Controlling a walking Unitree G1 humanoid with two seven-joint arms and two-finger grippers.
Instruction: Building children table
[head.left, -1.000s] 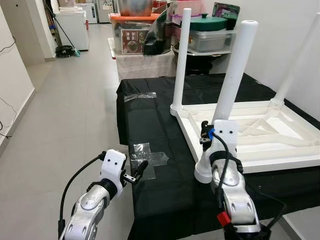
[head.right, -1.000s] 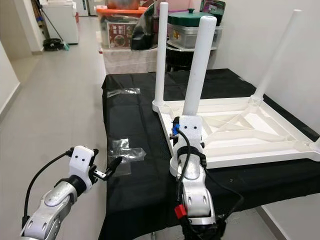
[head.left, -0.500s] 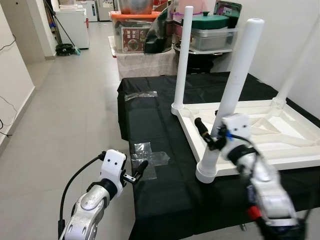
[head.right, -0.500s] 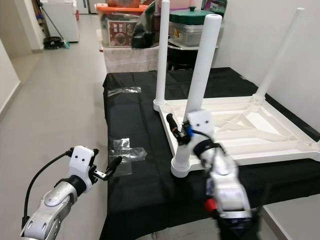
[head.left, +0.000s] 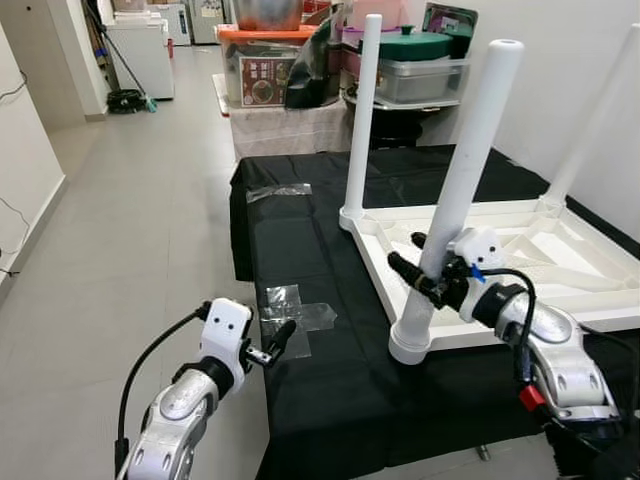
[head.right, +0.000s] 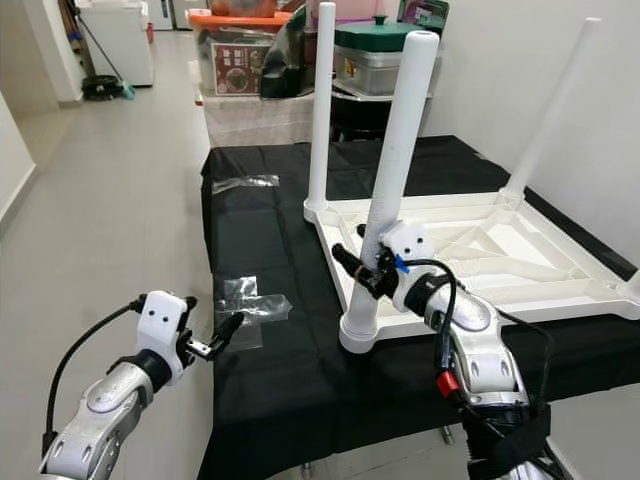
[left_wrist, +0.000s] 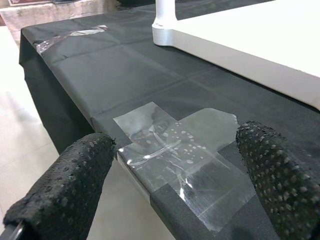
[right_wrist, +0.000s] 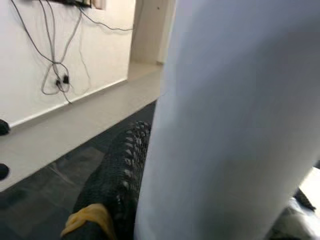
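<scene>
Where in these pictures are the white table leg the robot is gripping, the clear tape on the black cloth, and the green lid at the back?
white table leg (head.left: 462, 170), left eye view, middle of its shaft.
clear tape (left_wrist: 182, 150), left wrist view, centre of the crossed strips.
green lid (head.left: 415, 45), left eye view, its top.

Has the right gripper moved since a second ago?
Yes. The right gripper swung from the near side of the near table leg to its right, fingers now around it.
</scene>
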